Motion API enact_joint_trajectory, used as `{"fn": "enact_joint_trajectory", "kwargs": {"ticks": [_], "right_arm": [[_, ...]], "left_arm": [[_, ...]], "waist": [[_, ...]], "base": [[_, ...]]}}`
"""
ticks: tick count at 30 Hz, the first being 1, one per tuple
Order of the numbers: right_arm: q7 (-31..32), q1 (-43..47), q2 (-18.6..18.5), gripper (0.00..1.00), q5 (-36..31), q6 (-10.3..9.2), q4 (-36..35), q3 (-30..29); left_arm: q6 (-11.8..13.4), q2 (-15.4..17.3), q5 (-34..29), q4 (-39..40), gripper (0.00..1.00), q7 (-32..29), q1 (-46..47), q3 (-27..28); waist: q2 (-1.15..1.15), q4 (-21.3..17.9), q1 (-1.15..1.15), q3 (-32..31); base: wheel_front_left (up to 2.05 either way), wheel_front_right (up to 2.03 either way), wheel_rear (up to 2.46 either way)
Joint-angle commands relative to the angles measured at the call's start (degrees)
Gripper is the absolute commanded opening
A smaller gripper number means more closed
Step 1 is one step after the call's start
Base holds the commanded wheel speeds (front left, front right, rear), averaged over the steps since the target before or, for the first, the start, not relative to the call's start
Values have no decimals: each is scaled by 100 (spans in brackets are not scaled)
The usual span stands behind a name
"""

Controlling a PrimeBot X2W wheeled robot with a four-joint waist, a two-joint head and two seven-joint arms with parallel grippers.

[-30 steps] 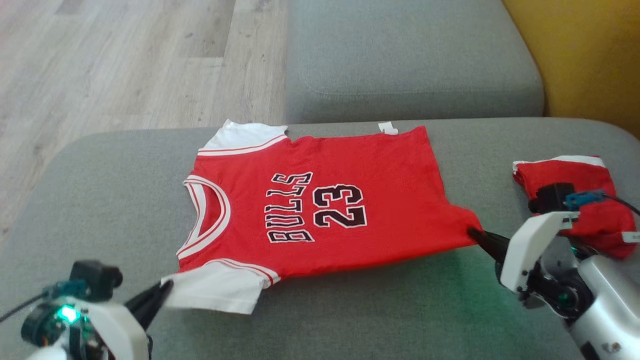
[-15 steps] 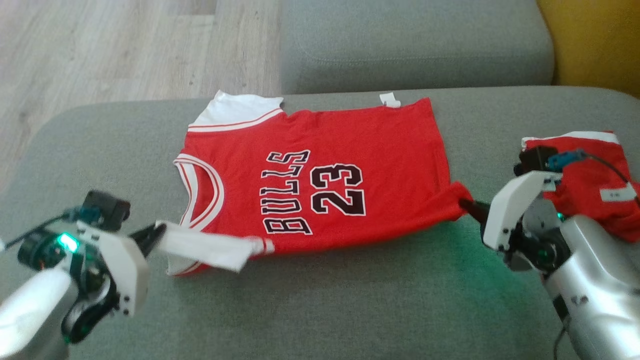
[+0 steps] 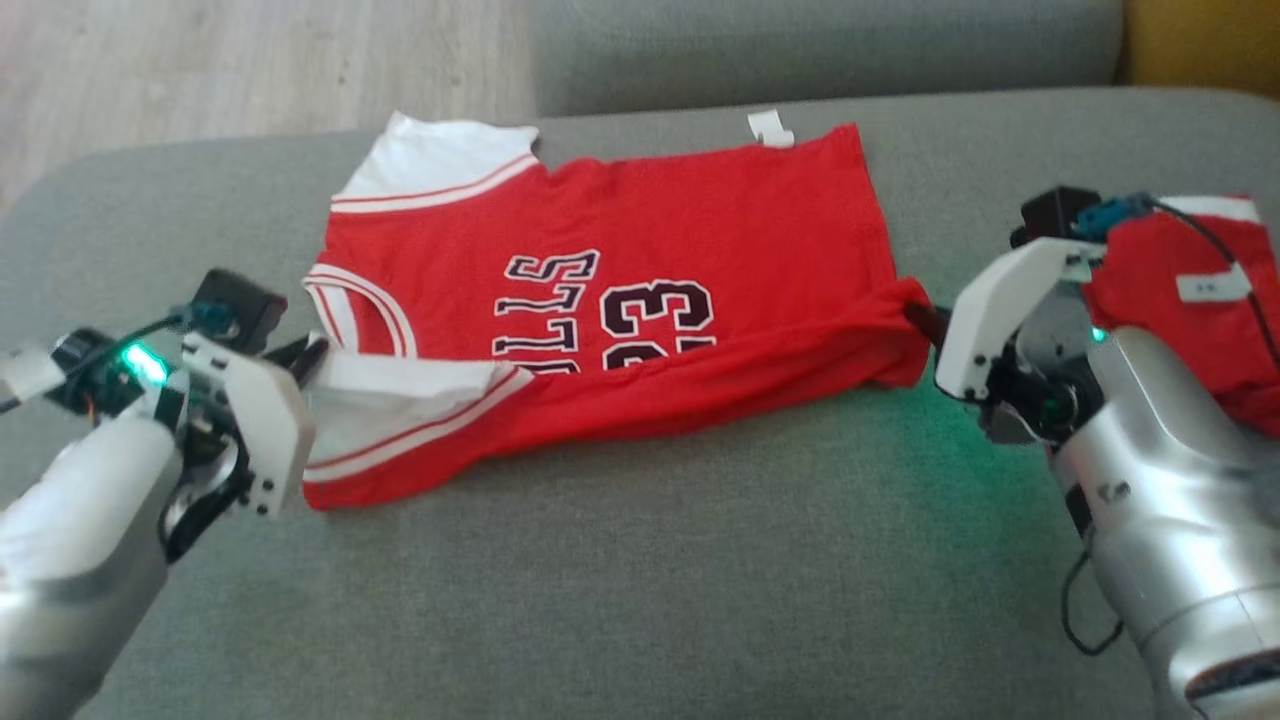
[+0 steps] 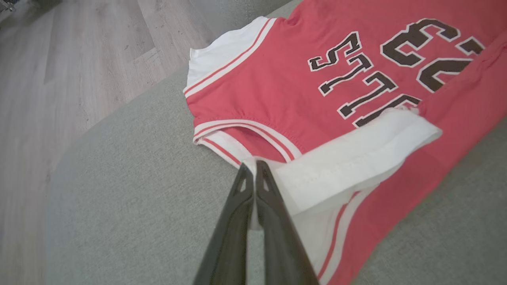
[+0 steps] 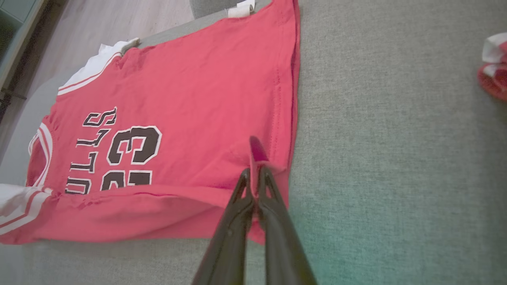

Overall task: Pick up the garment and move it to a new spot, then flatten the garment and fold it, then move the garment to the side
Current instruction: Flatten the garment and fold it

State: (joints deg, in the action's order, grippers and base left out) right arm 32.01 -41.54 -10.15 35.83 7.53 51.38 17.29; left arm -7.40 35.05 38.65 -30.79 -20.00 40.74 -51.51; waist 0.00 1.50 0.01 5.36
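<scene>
Jersey (image 3: 700,230) in left tool (image 3: 316,352), right tool (image 3: 918,318) (corners)

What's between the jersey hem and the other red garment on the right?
Bare grey cushion, shown in the right wrist view. In the head view the right end effector, shut on the jersey hem corner, sits over that stretch.

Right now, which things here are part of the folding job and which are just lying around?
In the job:
red Bulls jersey, near edge lifted over
left gripper, shut on its white sleeve
right gripper, shut on its hem corner

Lying about:
second red garment, on the grey sofa at the right
wood floor
</scene>
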Motion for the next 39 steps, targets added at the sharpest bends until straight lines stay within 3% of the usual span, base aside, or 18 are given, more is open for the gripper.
{"fn": "enact_joint_trajectory", "kwargs": {"ticks": [1, 5, 6, 7, 13, 17, 20, 24, 28, 33, 39], "right_arm": [[-99, -330, 99, 0, -78, -4, -92, 29], [-272, -556, 158, 0, -205, -4, 208, -1], [-392, -613, 158, 37, -265, -4, 295, -41], [-555, -668, 156, 100, -335, -4, 374, -87], [-1809, -902, 242, 100, -604, -4, 697, -423], [-2761, -804, 214, 100, -569, -4, 432, -418], [-3494, -557, 117, 100, -545, -4, 83, -314], [-4257, -52, 53, 100, -510, -4, -299, -359], [-4560, 552, 131, 100, -577, -4, -668, -561], [-4673, 1193, 275, 100, -979, -4, -1169, -859], [-4698, 2350, 600, 100, -1784, -4, -2120, -1391]], "left_arm": [[-2, 160, -76, -58, 0, 116, 518, 199], [-6, -61, -190, -518, 0, 373, 871, 53], [-6, -125, -234, -640, 76, 484, 950, 43], [19, -198, -269, -768, 100, 608, 1018, 54], [356, -658, -437, -1321, 100, 1806, 1306, 234], [699, -945, -302, -1465, 100, 2915, 1305, 603], [899, -1134, -146, -1363, 100, 3374, 1149, 895], [1194, -1296, -34, -694, 100, 3493, 666, 1474], [1524, -1428, -284, 323, 100, 3497, -282, 2109], [1668, -1594, -669, 1041, 100, 3498, -1279, 2510], [1709, -1980, -1044, 1361, 100, 3499, -2498, 2892]], "waist": [[0, -65, -1, 143], [0, -106, -1, 293], [0, -111, -1, 323], [0, -114, -1, 347], [0, -66, -1, 332], [0, 10, -1, 149], [0, 73, -1, -66], [0, 160, -1, -368], [0, 231, -1, -594], [0, 289, -1, -694], [0, 328, -1, -788]], "base": [[0, 0, 0], [0, 0, 0], [0, 0, 0], [0, 0, 0], [0, 0, 0], [0, 0, 0], [0, 0, 0], [0, 0, 0], [0, 0, 0], [0, 0, 0], [0, 0, 0]]}}
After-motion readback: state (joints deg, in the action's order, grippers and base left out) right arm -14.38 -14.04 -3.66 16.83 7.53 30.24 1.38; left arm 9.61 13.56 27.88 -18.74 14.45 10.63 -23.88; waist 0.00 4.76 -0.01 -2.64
